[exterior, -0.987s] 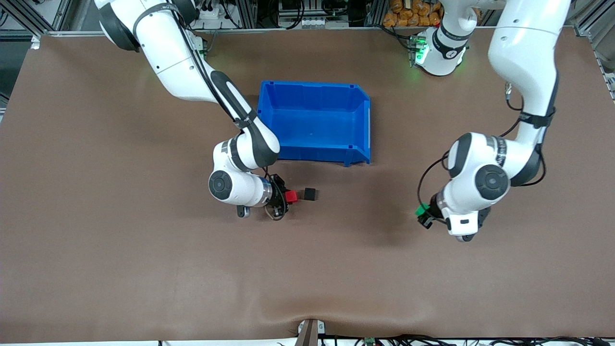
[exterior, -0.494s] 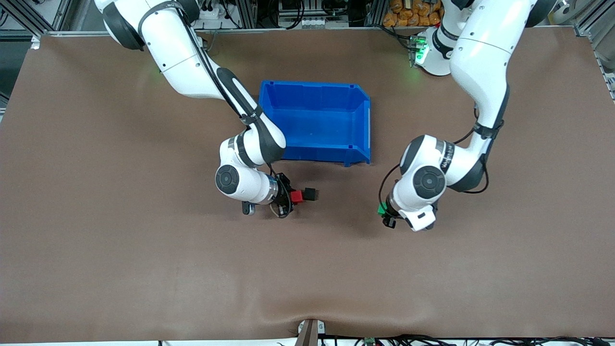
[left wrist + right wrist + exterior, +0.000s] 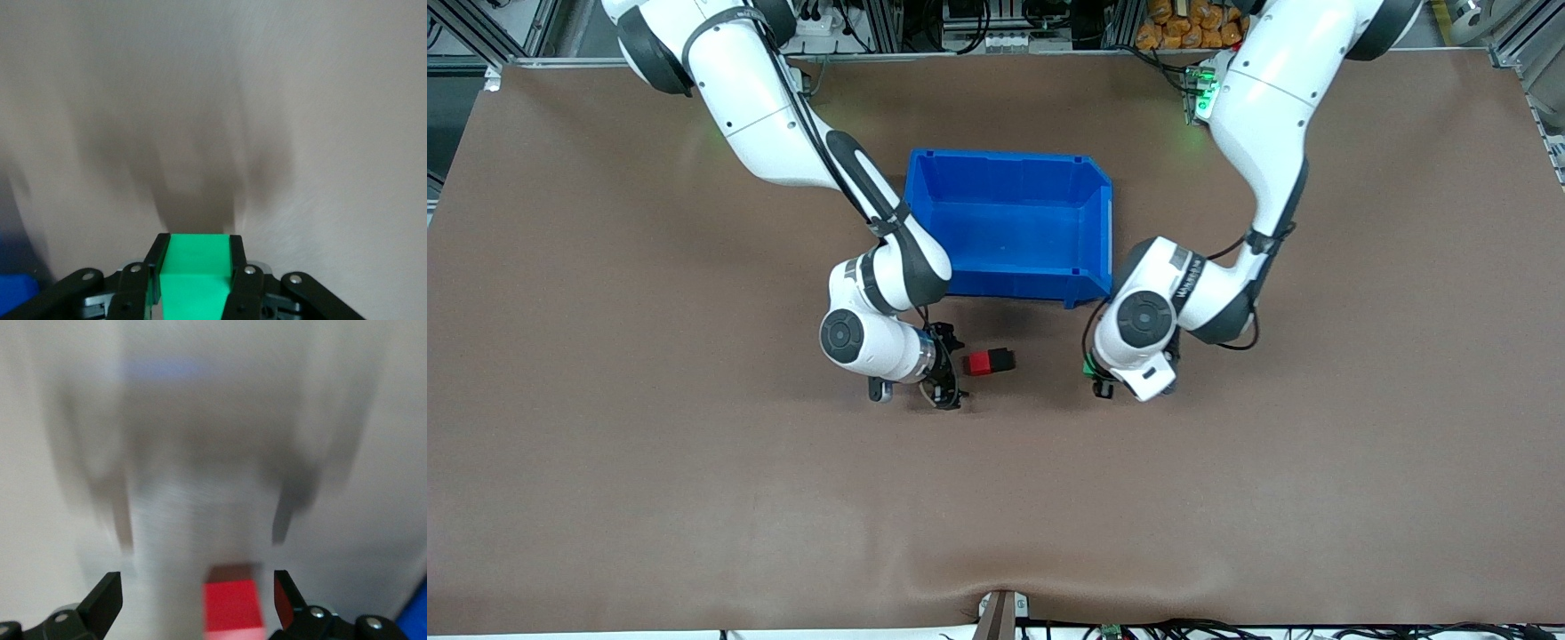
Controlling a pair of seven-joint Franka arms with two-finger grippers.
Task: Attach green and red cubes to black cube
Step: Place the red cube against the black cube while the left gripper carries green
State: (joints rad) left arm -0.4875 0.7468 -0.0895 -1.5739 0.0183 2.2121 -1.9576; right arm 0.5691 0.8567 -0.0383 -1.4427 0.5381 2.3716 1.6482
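Observation:
The red cube [image 3: 979,363] lies on the brown table, touching the black cube [image 3: 1002,360] on the side toward the right arm's end. My right gripper [image 3: 948,364] is open just beside the red cube, apart from it; the right wrist view shows the red cube [image 3: 230,607] between the spread fingers. My left gripper [image 3: 1094,373] is shut on the green cube [image 3: 1088,366], low over the table toward the left arm's end from the black cube. The left wrist view shows the green cube [image 3: 196,273] clamped between both fingers.
A blue bin [image 3: 1009,227] stands farther from the front camera than the cubes, between the two arms' elbows. The brown table [image 3: 694,498] stretches wide all round.
My right gripper has let go of the red cube against the black cube and drawn back, open. My left gripper has carried the green cube toward the black cube.

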